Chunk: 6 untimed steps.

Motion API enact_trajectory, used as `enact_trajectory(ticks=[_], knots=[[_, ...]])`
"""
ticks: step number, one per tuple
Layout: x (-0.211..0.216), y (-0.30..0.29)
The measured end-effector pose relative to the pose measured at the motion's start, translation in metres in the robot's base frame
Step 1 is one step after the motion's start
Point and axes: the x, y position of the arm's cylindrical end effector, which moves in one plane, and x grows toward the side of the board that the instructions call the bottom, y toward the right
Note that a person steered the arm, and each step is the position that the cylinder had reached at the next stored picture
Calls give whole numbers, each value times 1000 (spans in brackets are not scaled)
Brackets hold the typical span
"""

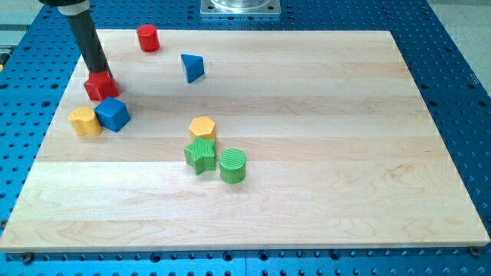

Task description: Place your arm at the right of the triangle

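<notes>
Sitting way over at the view's left, my tip touches the top edge of a red block, no gripper on it, just the bare rod. The blue triangle is off to its right near the view's top, well apart, with a red cylinder up-left of it.

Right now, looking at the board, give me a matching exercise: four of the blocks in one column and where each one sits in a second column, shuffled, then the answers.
Blocks:
1. red cylinder
2. blue triangle
3. green cylinder
4. blue cube

Places:
A. touching the green star, on its right in the view
B. nearest the view's top edge
C. beside the yellow block at the view's left
D. alone, right of my tip

Pairs: 1-B, 2-D, 3-A, 4-C
</notes>
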Motion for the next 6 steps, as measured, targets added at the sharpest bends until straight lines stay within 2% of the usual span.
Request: enact_trajectory(ticks=[1,2,4,5,6], knots=[[30,-9],[34,-9],[-17,104],[5,105],[17,145]])
